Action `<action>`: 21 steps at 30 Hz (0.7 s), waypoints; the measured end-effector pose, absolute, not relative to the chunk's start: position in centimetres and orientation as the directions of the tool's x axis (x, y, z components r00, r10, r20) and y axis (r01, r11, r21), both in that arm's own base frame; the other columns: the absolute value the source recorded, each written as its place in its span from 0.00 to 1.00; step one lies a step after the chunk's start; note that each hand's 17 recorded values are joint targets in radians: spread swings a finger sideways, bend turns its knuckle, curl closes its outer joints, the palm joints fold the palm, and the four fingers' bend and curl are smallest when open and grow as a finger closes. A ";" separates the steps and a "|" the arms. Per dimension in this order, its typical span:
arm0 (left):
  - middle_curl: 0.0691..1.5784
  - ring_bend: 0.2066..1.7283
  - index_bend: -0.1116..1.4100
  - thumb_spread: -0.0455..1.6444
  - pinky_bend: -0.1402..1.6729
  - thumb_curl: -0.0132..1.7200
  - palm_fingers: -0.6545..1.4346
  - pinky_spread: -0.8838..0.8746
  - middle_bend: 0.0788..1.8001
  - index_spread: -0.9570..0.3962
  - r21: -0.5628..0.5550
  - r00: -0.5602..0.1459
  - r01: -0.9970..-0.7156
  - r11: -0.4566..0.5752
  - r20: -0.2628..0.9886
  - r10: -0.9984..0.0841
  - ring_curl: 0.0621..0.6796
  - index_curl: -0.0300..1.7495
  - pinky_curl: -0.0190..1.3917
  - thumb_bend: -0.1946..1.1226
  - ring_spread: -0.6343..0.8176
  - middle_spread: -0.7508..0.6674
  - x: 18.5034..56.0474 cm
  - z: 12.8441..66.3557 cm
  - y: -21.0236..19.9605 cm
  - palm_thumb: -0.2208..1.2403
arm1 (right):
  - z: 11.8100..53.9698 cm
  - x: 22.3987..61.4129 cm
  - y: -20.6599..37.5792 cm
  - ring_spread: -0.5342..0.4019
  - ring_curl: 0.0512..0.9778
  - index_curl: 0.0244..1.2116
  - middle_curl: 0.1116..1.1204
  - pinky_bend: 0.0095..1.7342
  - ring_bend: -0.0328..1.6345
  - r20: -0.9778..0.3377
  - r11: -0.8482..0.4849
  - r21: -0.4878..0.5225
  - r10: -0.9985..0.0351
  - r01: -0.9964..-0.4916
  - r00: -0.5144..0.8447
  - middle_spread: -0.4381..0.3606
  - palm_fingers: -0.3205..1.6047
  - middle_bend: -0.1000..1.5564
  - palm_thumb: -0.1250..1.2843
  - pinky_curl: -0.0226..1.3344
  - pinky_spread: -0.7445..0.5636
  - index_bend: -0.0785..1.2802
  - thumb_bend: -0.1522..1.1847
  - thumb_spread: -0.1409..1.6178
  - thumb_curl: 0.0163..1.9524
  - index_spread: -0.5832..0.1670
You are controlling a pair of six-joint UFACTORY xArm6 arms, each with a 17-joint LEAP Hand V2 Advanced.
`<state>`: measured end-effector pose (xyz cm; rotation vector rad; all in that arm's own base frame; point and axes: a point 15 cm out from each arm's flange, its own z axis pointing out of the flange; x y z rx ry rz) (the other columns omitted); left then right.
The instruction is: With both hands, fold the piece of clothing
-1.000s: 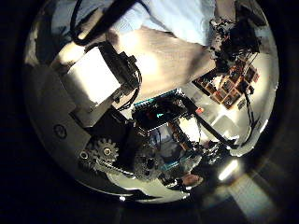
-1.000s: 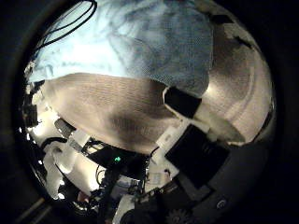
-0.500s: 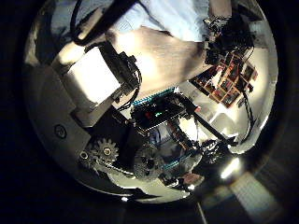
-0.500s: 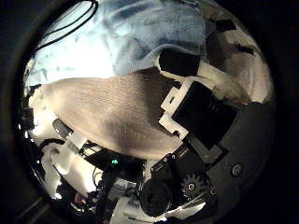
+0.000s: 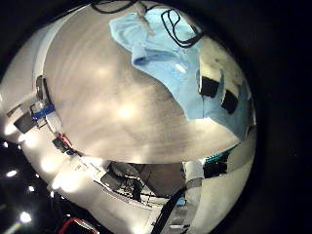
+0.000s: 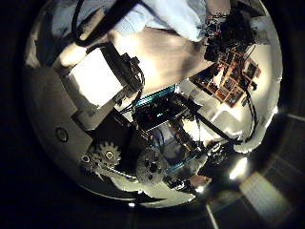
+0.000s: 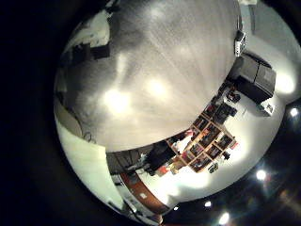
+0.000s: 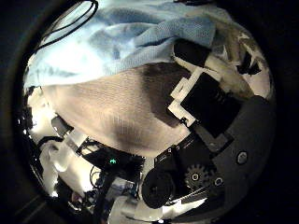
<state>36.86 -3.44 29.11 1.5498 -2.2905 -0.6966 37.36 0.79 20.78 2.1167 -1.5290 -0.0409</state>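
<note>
The piece of clothing (image 8: pixel 121 42) is a pale, crumpled cloth lying on the wooden table (image 8: pixel 112 112). In the right thumb side palm view my right hand (image 8: pixel 201 93) is curled in, and one fingertip (image 8: pixel 192 51) touches the cloth's ruffled near edge. In the left little finger side palm view the cloth (image 5: pixel 161 49) lies spread on the table (image 5: pixel 107 97), and a hand (image 5: pixel 219 93) rests on its edge. In the left thumb side palm view my left hand (image 6: pixel 100 81) is over bare table (image 6: pixel 176 52), with the cloth (image 6: pixel 172 14) beyond it.
The right little finger side palm view shows bare tabletop (image 7: pixel 160 66) and a shelf unit (image 7: pixel 207 137) in the room beyond. A dark cable (image 8: pixel 65 23) loops over the cloth's far side. Shelving (image 6: pixel 233 76) stands past the table.
My right hand has curled in step by step, with its fingertip still at the cloth's near edge. The cloth now fills slightly less of the right thumb side palm view. The left thumb side palm view has hardly changed.
</note>
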 end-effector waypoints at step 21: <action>0.54 0.63 0.21 0.69 0.47 0.33 0.84 0.06 0.51 0.16 0.534 -0.391 -0.784 0.316 -0.030 -0.920 0.70 0.79 0.51 0.14 0.08 0.14 34.0 31.0 -2.7 0.68 | 29.0 33.5 0.4 0.31 0.78 0.78 0.83 0.80 0.80 0.273 -0.243 0.211 -0.915 -0.947 0.296 0.32 0.73 0.76 0.82 0.49 0.42 0.78 0.11 0.69 0.37 0.34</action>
